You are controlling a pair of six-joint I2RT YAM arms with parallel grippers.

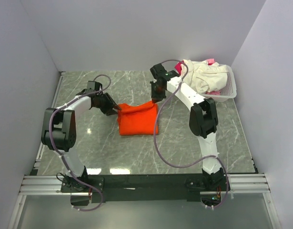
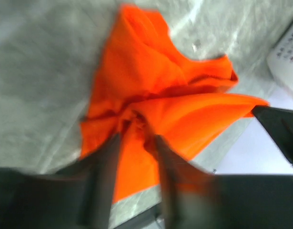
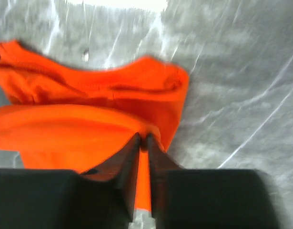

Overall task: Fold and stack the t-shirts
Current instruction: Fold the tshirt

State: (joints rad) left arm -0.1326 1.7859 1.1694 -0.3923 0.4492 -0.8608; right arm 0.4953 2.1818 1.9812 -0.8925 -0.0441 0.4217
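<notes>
Two arms bend at the elbow and lean inward over the grey marbled surface (image 1: 194,143), their wrists tipped down toward each other near the middle of the top view. The left fingers (image 1: 116,109) sit at the upper left corner of the orange t-shirt (image 1: 137,119), and the right fingers (image 1: 156,99) sit at its upper right corner. The shirt lies roughly folded on the surface between them, with its upper edge lifted and pulled taut from one corner to the other.

From the left wrist, the orange t-shirt (image 2: 146,81) bunches into the gap between the two dark fingers, which stand apart and are opening. From the right wrist, the fingers are pressed almost together on a thin fold of the orange t-shirt (image 3: 89,124), with cloth showing in the narrow slit between them.

At the upper right of the top view stands a white slatted basket (image 1: 230,91). A crumpled cream-white t-shirt (image 1: 203,76) is heaped in it, spilling over the rim, with pink cloth (image 1: 209,61) showing behind.
</notes>
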